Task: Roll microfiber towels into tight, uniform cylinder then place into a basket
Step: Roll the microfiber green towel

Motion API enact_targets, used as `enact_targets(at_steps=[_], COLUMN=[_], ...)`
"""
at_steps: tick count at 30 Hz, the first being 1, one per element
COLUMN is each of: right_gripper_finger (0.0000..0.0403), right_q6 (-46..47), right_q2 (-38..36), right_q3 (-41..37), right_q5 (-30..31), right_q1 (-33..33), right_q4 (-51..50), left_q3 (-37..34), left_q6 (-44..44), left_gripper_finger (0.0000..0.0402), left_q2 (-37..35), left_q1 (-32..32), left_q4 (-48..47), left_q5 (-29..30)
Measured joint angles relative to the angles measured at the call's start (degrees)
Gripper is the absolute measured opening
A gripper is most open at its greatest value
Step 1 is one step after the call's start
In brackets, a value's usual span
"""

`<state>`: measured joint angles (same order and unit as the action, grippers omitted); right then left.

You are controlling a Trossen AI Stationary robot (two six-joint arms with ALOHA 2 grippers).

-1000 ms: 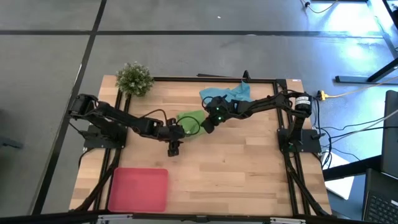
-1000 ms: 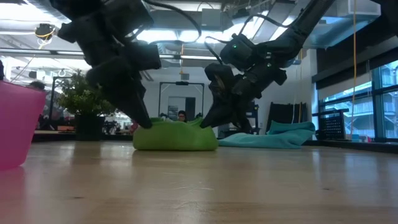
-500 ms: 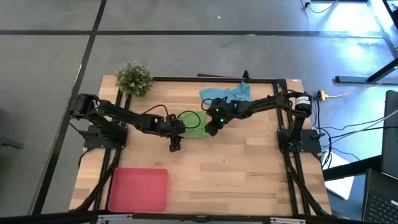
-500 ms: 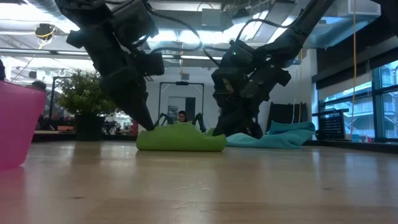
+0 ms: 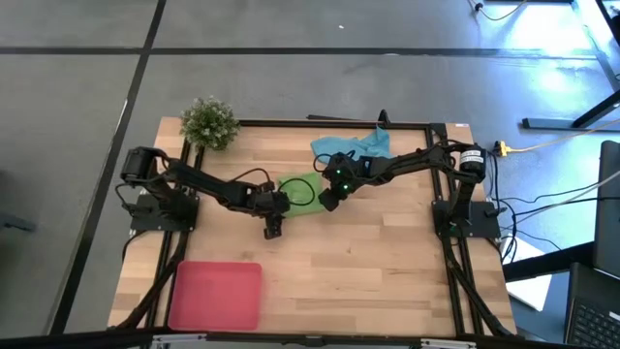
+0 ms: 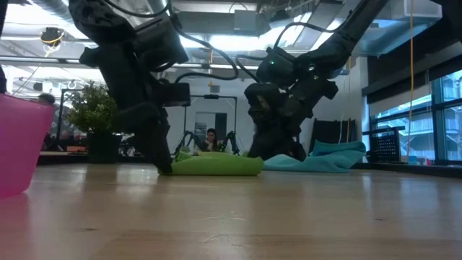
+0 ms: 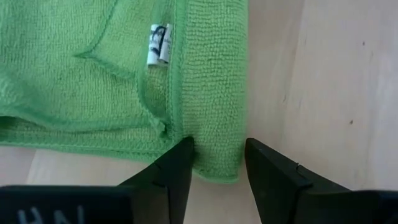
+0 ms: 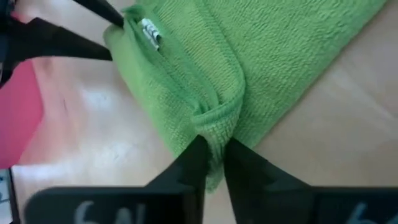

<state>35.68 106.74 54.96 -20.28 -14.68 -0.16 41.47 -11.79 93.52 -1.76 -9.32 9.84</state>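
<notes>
You've got a light wood-plank bench (image 5: 368,252) with a black frame, open office behind it; the lime green towel (image 5: 302,191) lies mid-bench as a flat, nubby folded pad, and the blue towel (image 5: 354,148) sits crumpled at the far edge. Left tool (image 7: 217,163) pinches the green towel's folded corner; right tool (image 8: 215,163) pinches a bunched fold on its opposite end. Pinkish-red basket (image 5: 216,295) sits at the near-left corner, bare wood open between, bushy plant (image 5: 209,122) at the far-left corner.
</notes>
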Motion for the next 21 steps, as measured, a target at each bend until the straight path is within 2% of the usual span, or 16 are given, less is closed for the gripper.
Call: enact_targets(at_steps=[4,8,16,21], right_gripper_finger=[0.0104,0.0126,0.0130,0.0131], right_q6=[0.0,1.4,-1.9,-9.0], right_q2=[0.0,0.0,-3.8,-8.4], right_q3=[0.0,0.4,2.2,2.2], right_q5=[0.9,-0.6,-0.4,-2.5], right_q1=[-0.5,-2.3,-4.4,-3.5], right_q4=[0.0,-0.1,-0.1,-1.6], left_q3=[0.1,0.1,0.0,0.0], left_q6=[0.0,0.0,0.0,0.0], left_gripper_finger=[0.0142,0.0142,0.0142,0.0142], left_q2=[0.4,0.5,0.5,0.6], left_q1=[0.0,0.0,0.0,0.0], left_q4=[0.1,0.1,-0.3,-0.3], left_q5=[-0.1,-0.4,-0.7,-0.8])
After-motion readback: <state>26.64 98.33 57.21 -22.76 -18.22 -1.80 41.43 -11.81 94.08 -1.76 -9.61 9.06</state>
